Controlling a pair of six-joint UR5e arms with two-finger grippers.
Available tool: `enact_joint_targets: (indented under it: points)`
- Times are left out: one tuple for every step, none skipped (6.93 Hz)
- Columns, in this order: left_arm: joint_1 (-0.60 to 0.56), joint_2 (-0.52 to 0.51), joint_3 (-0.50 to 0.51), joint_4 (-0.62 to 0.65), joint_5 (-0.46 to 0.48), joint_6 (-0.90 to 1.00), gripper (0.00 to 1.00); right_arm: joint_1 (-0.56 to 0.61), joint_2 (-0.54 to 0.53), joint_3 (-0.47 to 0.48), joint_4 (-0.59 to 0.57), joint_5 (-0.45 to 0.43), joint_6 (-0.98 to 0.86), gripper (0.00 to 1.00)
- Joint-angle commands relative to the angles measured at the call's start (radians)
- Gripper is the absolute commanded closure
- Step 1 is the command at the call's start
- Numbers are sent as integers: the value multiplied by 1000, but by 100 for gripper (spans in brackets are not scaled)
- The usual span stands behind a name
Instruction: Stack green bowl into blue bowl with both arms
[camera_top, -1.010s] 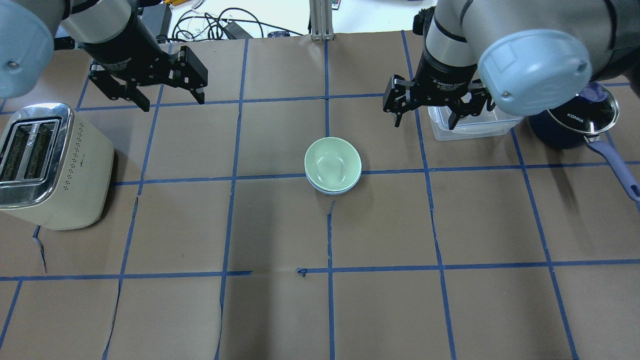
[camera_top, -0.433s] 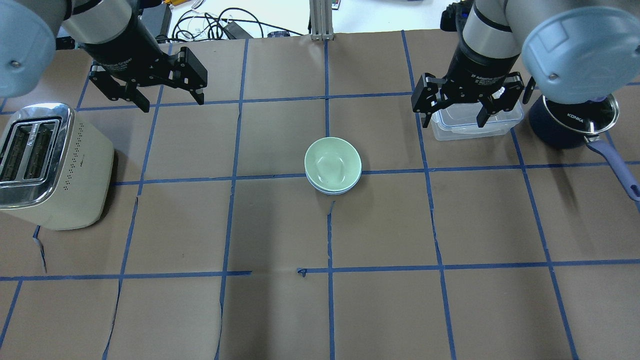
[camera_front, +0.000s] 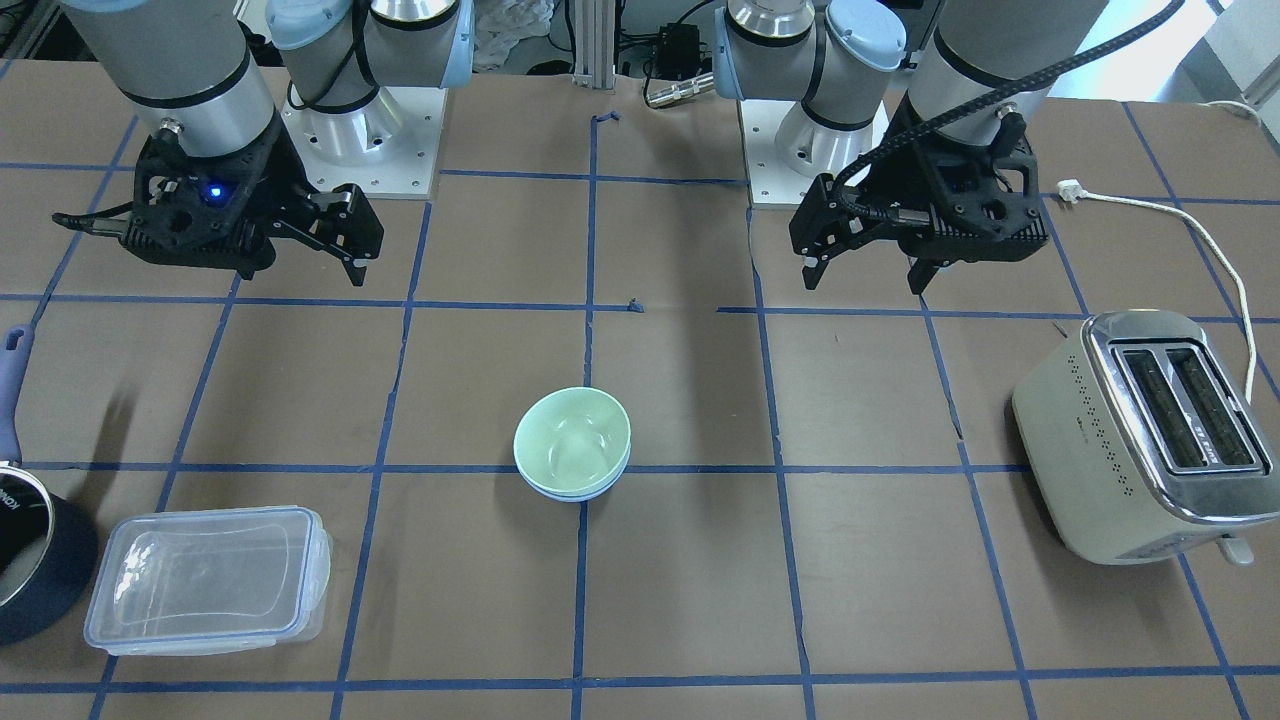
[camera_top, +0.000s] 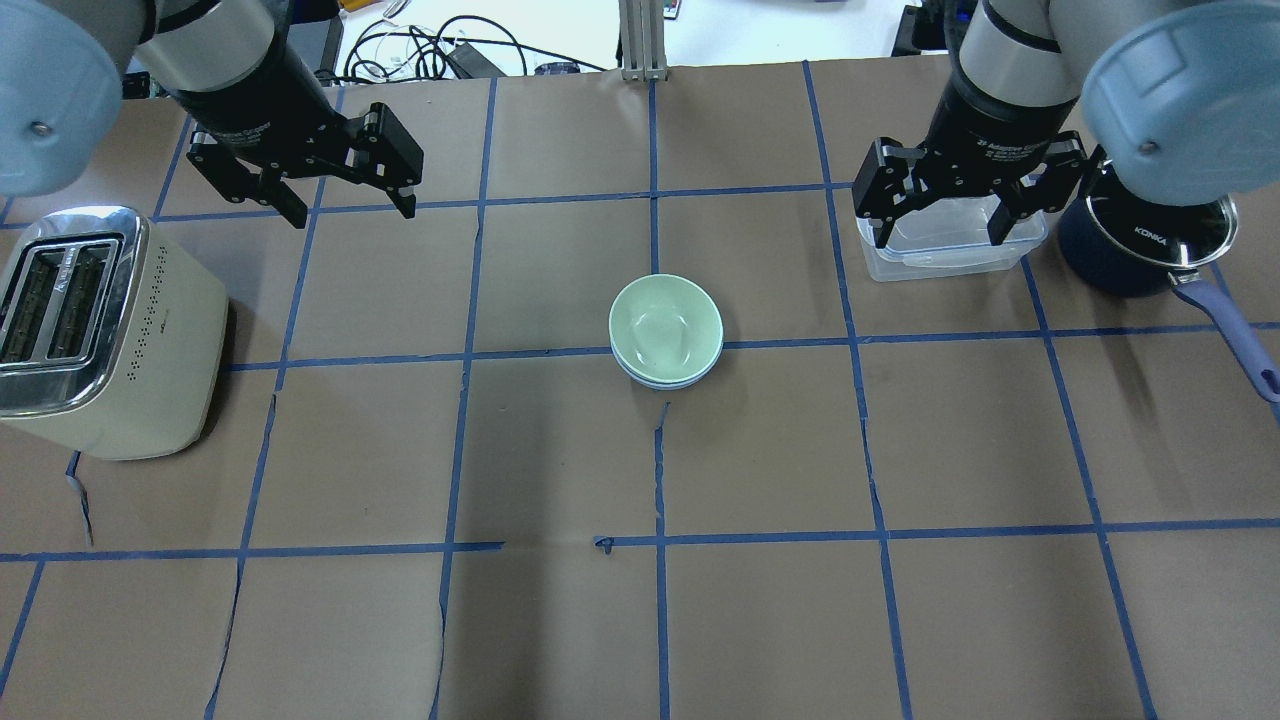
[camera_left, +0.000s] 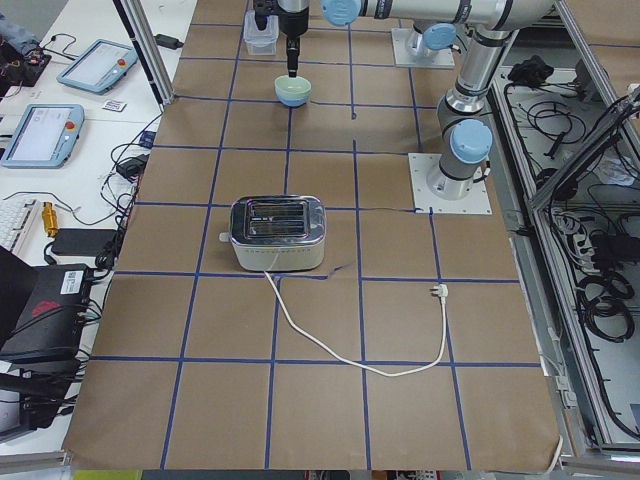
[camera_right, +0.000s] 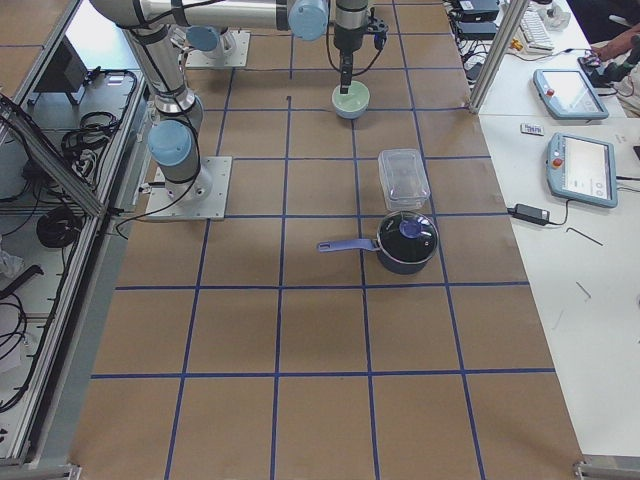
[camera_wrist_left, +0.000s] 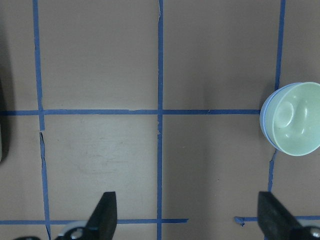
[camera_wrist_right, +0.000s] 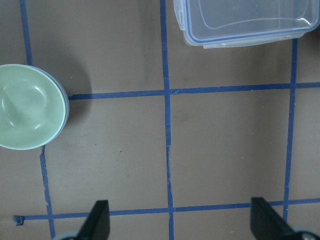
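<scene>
Overhead exterior: green bowl (camera_top: 665, 325) sits nested in blue bowl (camera_top: 660, 384) at centre of table (camera_top: 560, 450). Left gripper (camera_top: 353, 213) and right gripper (camera_top: 938, 240) wide open, empty, well apart from bowls. Wrist views: jaws spread, nothing between; stack at frame edge.

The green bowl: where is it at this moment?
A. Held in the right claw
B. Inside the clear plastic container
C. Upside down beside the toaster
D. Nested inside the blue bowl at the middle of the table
D: the green bowl sits inside the blue bowl, whose rim shows just beneath it, while the left claw and right claw hang open, well apart from the pair.
</scene>
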Motion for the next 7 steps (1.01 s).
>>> enact_joint_targets:
  points:
    - [0,6,-2,3,0,3,0,-5,-14,-2,5,-12,-1,0]
    - [-3,3,-4,3,-1,3,0,-12,-17,-12,37,-2,-1,0]
    - [2,5,1,3,-1,3,0,-35,-18,-31,56,2,-1,0]
    - [-1,2,-3,8,8,0,0,-37,-24,-41,82,14,-1,0]
    - [11,11,-7,8,3,3,0,-36,-25,-48,84,4,1,0]
    - [9,12,-10,8,5,6,0,-34,-25,-46,82,16,8,0]
    - [9,12,-4,5,5,6,0,-32,-25,-46,76,18,13,0]
